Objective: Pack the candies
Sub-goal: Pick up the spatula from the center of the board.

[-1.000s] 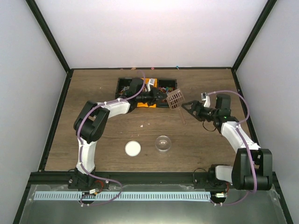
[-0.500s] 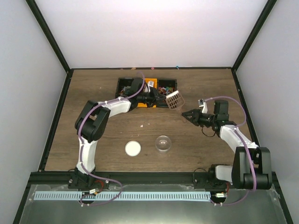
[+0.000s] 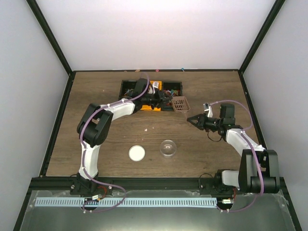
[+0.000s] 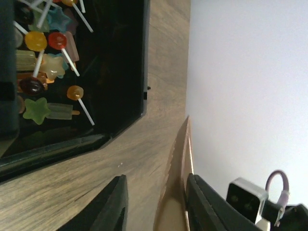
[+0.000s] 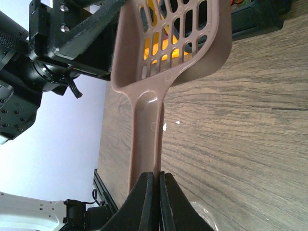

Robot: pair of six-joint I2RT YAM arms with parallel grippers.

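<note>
Change noted: over the last second the right gripper has drawn slightly toward the near edge, and the scoop head has turned. The gripper is clamped on the scoop's handle. The left gripper stands with its jaws parted, the scoop's thin edge between them and a gap on one side.

The scoop is smooth brown plastic with a slotted head. The table is wood-grain. The candies, glossy stars and lollipops on sticks, lie in the black tray at mid far edge.
</note>
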